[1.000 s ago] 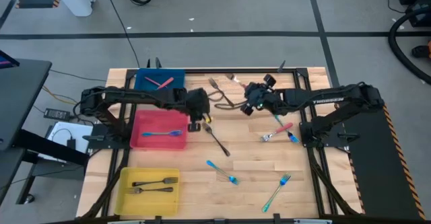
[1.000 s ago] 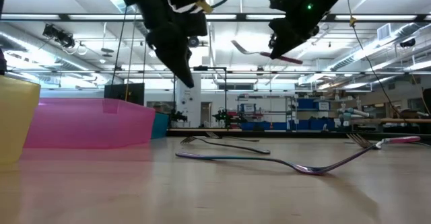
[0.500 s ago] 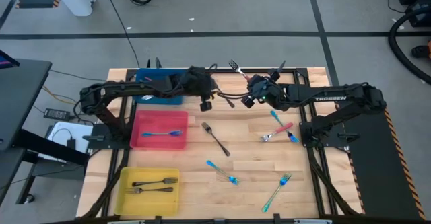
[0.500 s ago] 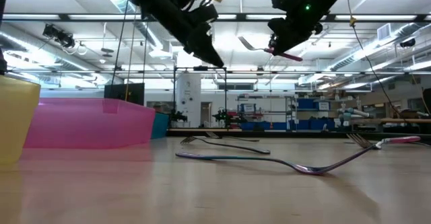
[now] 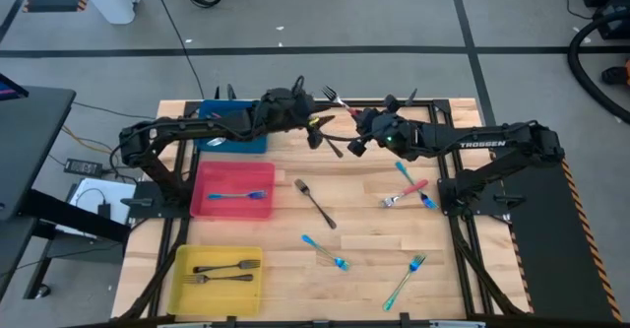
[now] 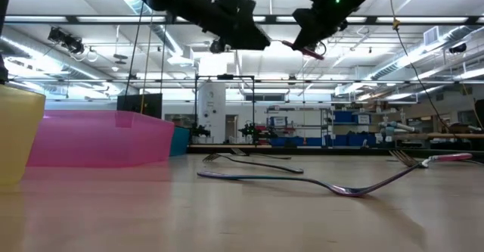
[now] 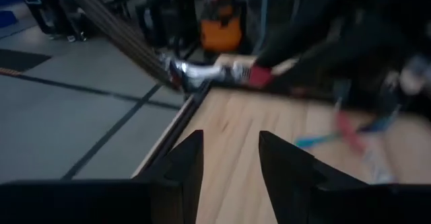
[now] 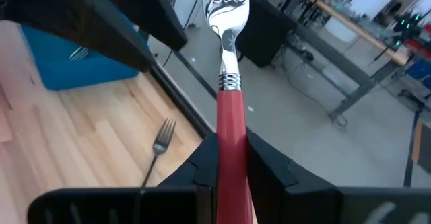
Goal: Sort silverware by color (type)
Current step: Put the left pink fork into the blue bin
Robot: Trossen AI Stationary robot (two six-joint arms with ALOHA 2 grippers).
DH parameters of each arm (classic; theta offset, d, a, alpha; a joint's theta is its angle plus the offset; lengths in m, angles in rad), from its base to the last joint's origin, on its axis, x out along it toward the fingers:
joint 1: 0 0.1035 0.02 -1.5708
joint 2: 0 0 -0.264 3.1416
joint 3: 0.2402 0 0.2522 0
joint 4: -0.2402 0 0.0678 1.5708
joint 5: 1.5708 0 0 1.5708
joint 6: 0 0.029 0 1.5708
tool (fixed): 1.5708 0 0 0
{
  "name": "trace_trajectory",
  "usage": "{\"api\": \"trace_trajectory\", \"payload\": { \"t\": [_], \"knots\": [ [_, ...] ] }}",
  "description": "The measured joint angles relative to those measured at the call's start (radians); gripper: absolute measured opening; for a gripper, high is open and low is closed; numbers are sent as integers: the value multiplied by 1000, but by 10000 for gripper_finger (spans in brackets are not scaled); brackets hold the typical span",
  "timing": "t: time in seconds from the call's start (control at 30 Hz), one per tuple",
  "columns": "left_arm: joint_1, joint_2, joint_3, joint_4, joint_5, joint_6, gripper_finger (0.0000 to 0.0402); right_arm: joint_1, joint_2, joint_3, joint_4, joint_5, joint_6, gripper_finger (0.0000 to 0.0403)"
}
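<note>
The red-handled fork (image 8: 226, 83) is held up in the air over the far middle of the desk (image 5: 374, 229), its red handle clamped between the fingers of the right gripper (image 5: 356, 141) and its silver tines pointing away past the far edge. The left gripper (image 5: 317, 131) hovers just beside it, fingers spread with nothing between them and aimed at the fork. This looks like a hand-over: the left arm takes the fork so it can reach the bins on the left. The next move calls for the left fingers to close on the bare part of the fork before the right lets go.

The fork has a glossy red handle, a ribbed metal collar and bright tines. Left of it sit a blue bin (image 5: 231, 123), a pink bin (image 5: 212, 206) holding a blue-handled fork (image 5: 236, 195), and a yellow bin (image 5: 192, 291) with dark forks (image 5: 224, 271). More forks lie loose on the desk.
</note>
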State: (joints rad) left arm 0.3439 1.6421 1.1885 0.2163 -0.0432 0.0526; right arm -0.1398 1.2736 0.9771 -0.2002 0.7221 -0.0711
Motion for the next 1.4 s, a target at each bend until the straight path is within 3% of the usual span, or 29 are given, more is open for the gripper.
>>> {"api": "trace_trajectory", "payload": {
  "t": [0.3, 0.63, 0.83, 1.27, 1.4],
  "knots": [
    [-1, 0, 0, 187, 92, -95, 144, 12, 0, 0, 68, -9, -75, 58],
    [-19, 0, 0, 136, 95, -117, 144, 17, 0, 0, 112, 61, -116, 58],
    [-17, 0, 0, 159, 94, -115, 144, 20, 0, 0, 124, 6, -120, 58],
    [24, 0, 0, 151, 94, -169, 144, 62, 0, 0, 200, -11, -187, 58],
    [24, 0, 0, 154, 153, -170, 144, 63, 0, 0, 194, -10, -185, 58]
  ]
}}
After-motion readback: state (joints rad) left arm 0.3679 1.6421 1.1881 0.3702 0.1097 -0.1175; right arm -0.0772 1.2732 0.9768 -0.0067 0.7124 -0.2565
